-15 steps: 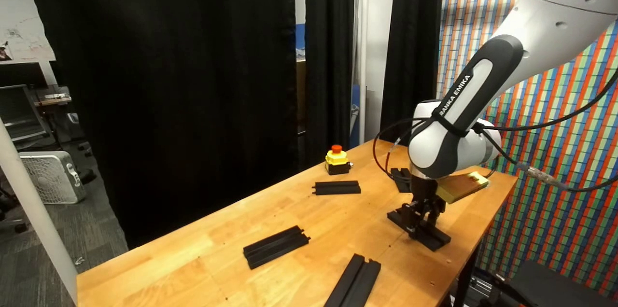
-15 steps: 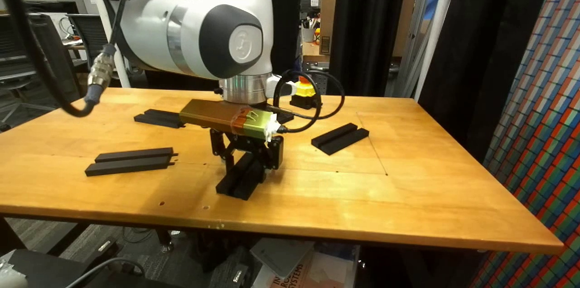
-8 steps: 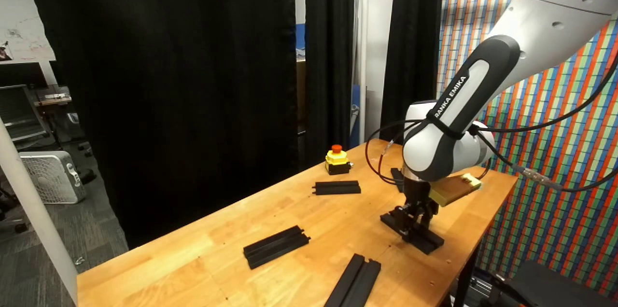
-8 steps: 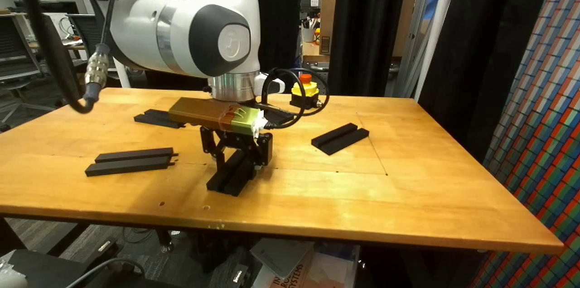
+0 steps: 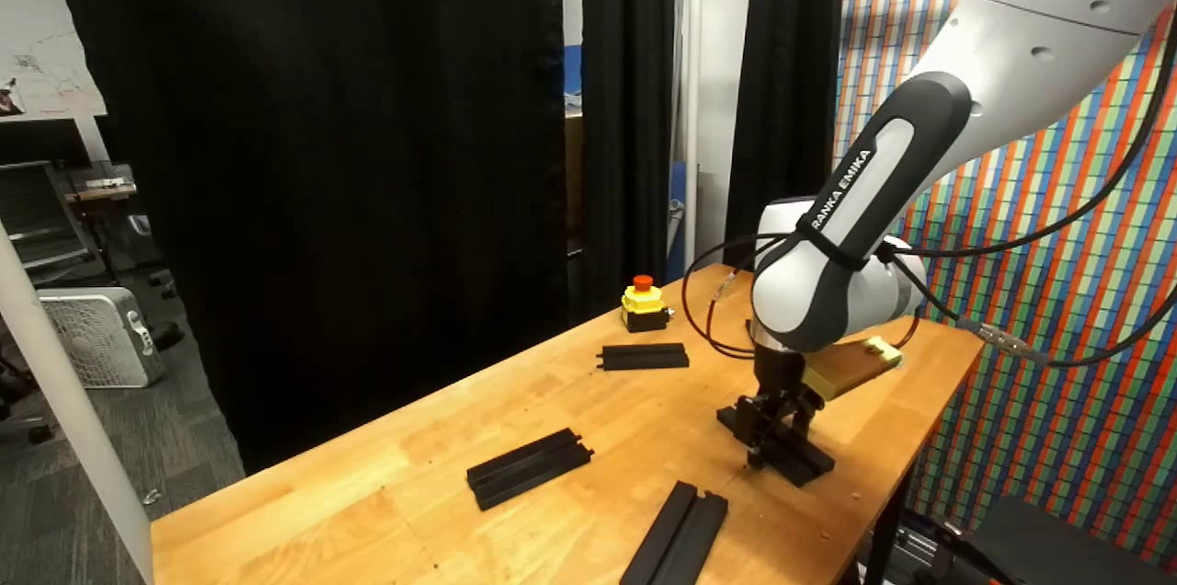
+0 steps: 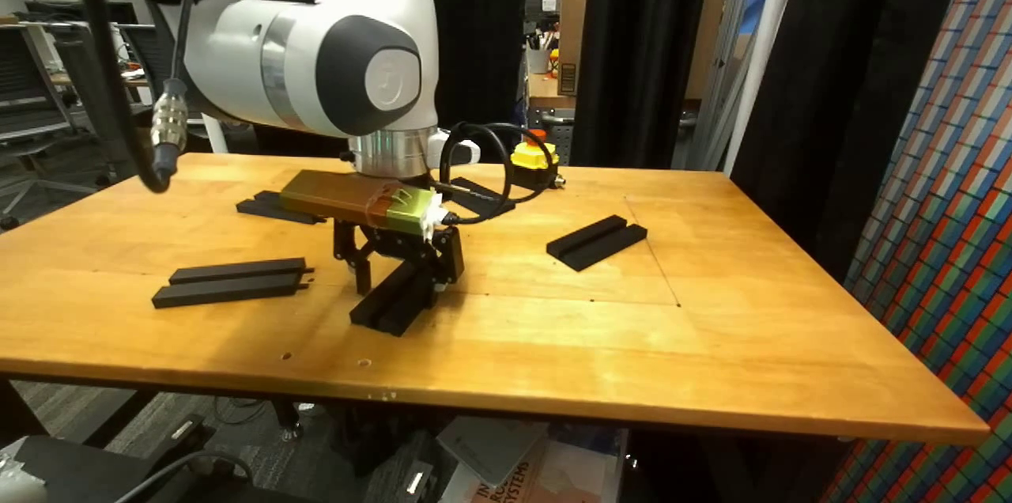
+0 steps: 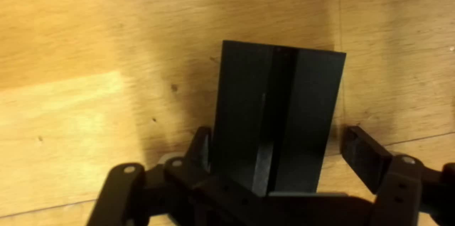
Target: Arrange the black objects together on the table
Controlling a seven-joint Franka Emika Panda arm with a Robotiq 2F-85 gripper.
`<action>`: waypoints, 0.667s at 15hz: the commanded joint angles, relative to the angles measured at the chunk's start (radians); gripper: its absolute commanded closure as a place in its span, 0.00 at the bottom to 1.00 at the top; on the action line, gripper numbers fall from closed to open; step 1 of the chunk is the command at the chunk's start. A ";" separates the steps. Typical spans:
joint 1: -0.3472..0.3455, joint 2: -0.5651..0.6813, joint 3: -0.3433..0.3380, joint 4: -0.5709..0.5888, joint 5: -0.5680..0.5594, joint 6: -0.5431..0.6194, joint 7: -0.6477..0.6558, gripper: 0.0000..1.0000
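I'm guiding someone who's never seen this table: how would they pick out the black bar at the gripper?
Find the light-brown wooden table and follow the white arm down to its gripper. Below is a flat black bar, grooved lengthwise. Unlike the four other black bars, it alone lies between the open fingers.

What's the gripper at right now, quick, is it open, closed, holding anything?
Gripper: open, standing around a black bar without gripping it; in the wrist view a gap shows along one side.
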 commanded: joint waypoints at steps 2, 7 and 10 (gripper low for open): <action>0.034 -0.017 0.033 0.026 0.042 -0.035 0.036 0.00; 0.036 -0.128 0.012 0.037 -0.025 -0.090 0.135 0.00; 0.009 -0.187 -0.012 0.052 -0.079 -0.101 0.211 0.00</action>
